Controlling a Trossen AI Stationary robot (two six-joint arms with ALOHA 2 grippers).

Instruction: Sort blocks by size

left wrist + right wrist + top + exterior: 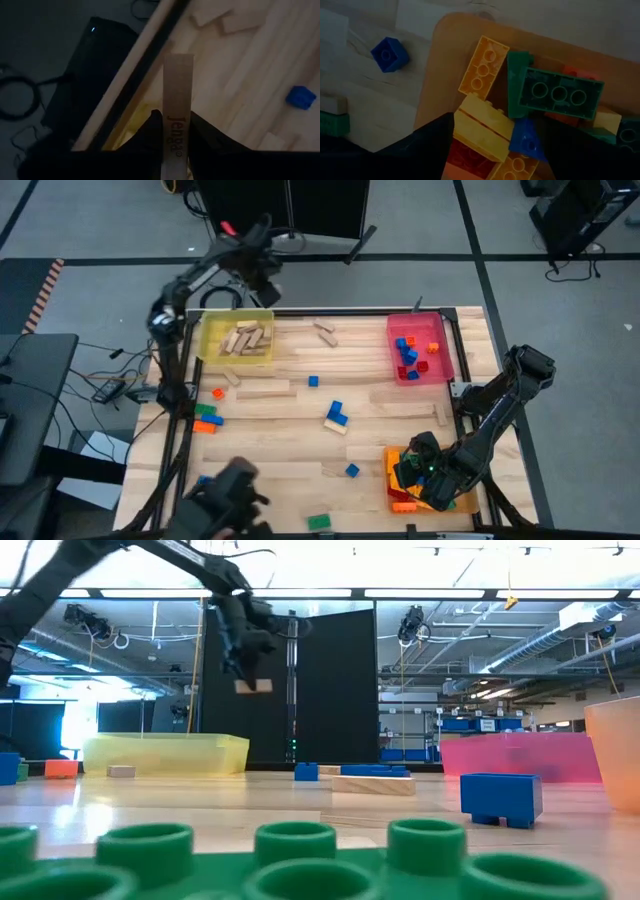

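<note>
My left gripper (258, 272) hangs high over the far rim of the yellow tray (212, 330), shut on a tan wooden block (253, 686) printed "Jenga". Several wooden blocks (248, 340) lie in that tray. At the table's near right, my right gripper (420, 470) stands open over the orange tray (445, 60), which holds yellow, green, blue and red bricks. A yellow brick (482, 127) lies between its fingers; no touch shows. My left gripper pinches the wooden block near its middle, one finger (150, 131) on each long side, the printed face toward the wrist camera. The fingers slant steeply down from above. The rest of the block sticks out past the fingertips, lifted clear above the table.
A red tray (395, 350) at the far right holds blue and red bricks. Loose on the table lie blue bricks (337, 412), wooden blocks (325, 332), orange and green bricks (207, 417) at the left edge and a green brick (319, 522) at the near edge.
</note>
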